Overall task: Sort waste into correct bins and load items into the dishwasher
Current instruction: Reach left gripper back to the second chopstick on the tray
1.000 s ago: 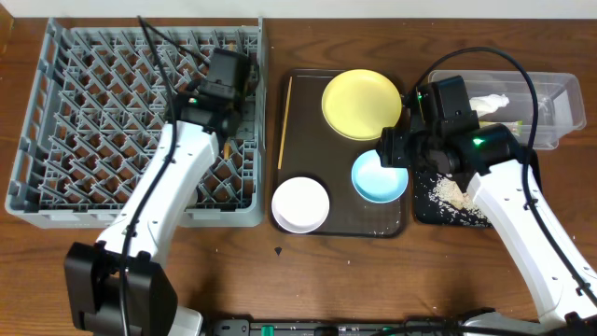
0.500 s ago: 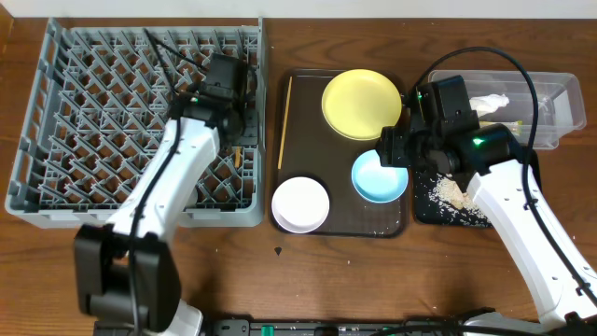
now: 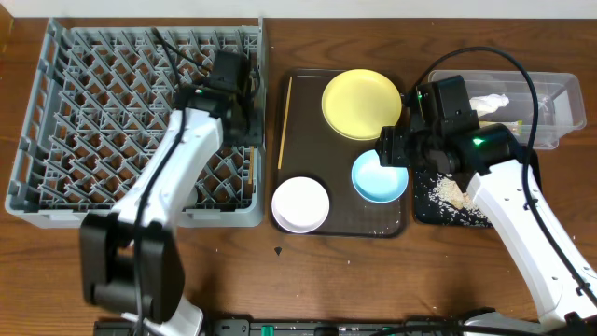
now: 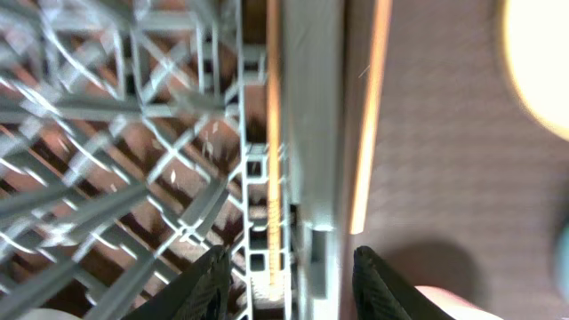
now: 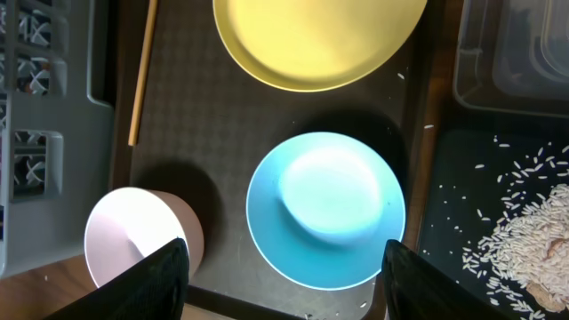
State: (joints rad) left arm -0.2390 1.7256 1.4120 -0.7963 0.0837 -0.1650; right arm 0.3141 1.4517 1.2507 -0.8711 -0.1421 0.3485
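The grey dish rack (image 3: 112, 112) fills the left. My left gripper (image 3: 244, 126) hangs open over the rack's right wall (image 4: 311, 133). One chopstick (image 4: 273, 151) lies inside the rack along that wall, below the open jaws; it also shows from overhead (image 3: 249, 166). The second chopstick (image 3: 284, 121) lies on the brown tray's left edge (image 4: 372, 116). My right gripper (image 5: 284, 267) is open and empty above the light blue bowl (image 5: 326, 209). The small white cup (image 5: 133, 240) and yellow plate (image 5: 320, 36) sit on the same tray.
The dark brown serving tray (image 3: 308, 103) lies in the middle. The clear tub (image 3: 560, 93) at the back right holds the white napkin (image 3: 490, 101). The black tray (image 3: 424, 201) beside the brown tray holds rice crumbs (image 3: 451, 191).
My left gripper has moved right to the rack's right wall. The chopstick near it now lies along that wall, free of the jaws. The right arm has not moved.
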